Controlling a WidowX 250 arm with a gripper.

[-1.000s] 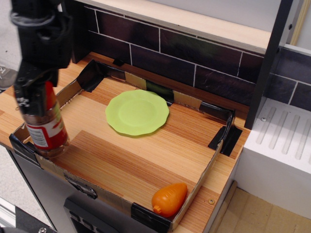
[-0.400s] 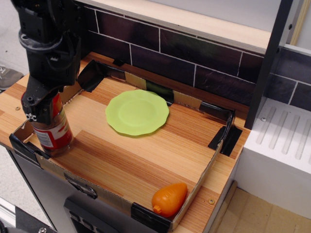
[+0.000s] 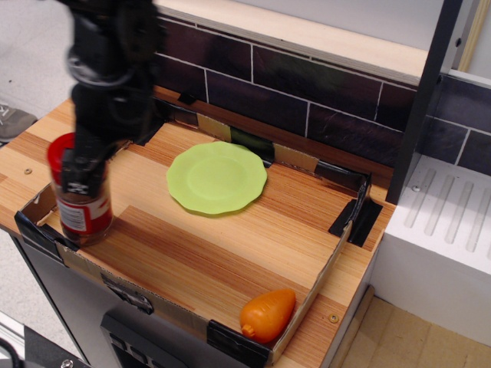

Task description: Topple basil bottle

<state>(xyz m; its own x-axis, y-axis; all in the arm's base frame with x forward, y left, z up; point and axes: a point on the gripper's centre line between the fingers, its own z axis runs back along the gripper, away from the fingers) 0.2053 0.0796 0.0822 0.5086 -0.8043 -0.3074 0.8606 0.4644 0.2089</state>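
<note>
The basil bottle [image 3: 81, 218], a clear jar with a red cap and a red-and-white label, stands upright in the front left corner of the cardboard tray [image 3: 331, 268]. My black gripper [image 3: 82, 175] hangs over the bottle's upper right side and covers part of the cap and neck. The red cap shows just left of the gripper. I cannot tell whether the fingers are closed on the bottle or only rest against it.
A light green plate [image 3: 216, 177] lies in the tray's middle back. An orange carrot toy [image 3: 268, 313] lies in the front right corner. A dark tiled wall [image 3: 307, 88] runs behind, and a white ribbed drainer [image 3: 445, 222] is at the right.
The arm has swung to the right and the gripper now sits at the bottle's right side, so the red cap shows. The bottle still stands in the same corner.
</note>
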